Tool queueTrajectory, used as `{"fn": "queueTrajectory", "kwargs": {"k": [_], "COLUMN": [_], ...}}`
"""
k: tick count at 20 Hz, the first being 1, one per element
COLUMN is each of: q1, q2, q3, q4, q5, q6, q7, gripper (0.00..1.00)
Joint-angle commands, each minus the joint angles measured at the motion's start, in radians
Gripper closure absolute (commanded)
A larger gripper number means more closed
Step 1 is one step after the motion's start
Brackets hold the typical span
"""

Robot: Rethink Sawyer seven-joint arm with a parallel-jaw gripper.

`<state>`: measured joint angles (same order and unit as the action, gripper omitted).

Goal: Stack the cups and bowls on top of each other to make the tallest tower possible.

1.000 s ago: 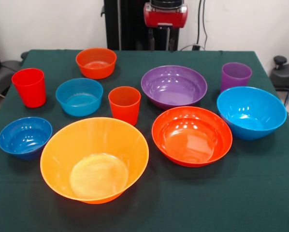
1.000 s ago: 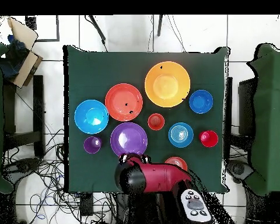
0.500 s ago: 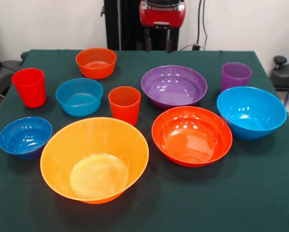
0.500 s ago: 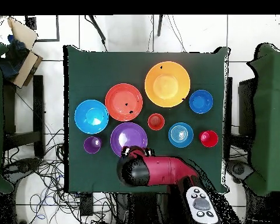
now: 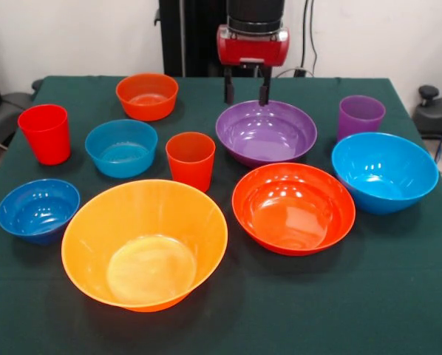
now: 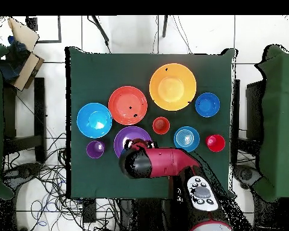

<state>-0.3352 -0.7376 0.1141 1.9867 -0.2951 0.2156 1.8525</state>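
Right now your gripper [image 5: 245, 87] hangs, fingers apart (empty), above the purple bowl's [image 5: 266, 133] middle. Bowl sits directly beneath; descend straight.

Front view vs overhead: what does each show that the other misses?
Front only: the small orange bowl, and the gripper clearly open above the purple bowl, near its middle. Overhead only: the arm hiding that orange bowl, and cables on the floor. Both: the other nine pieces, all standing apart, nothing stacked.
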Motion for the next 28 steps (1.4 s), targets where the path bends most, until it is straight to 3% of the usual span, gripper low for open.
{"fn": "queueTrajectory", "kwargs": {"k": [1,5,8,11,18,28], "q1": [0.019,0.023,0.064,0.05,0.065,0.06], "q2": [0.114,0.112,0.112,0.109,0.11,0.141], "q3": [0.0,-0.005,-0.053,-0.048,-0.057,-0.046], "q4": [-0.093,-0.111,-0.129,-0.147,-0.249,-0.301], "q5": [-0.006,-0.009,-0.024,-0.031,-0.033,-0.021], "q6": [-0.013,0.043,0.028,0.047,0.127,0.127], "q7": [0.1,0.077,0.092,0.059,0.007,0.013], "gripper": [0.0,0.0,0.0,0.0,0.0,0.0]}}
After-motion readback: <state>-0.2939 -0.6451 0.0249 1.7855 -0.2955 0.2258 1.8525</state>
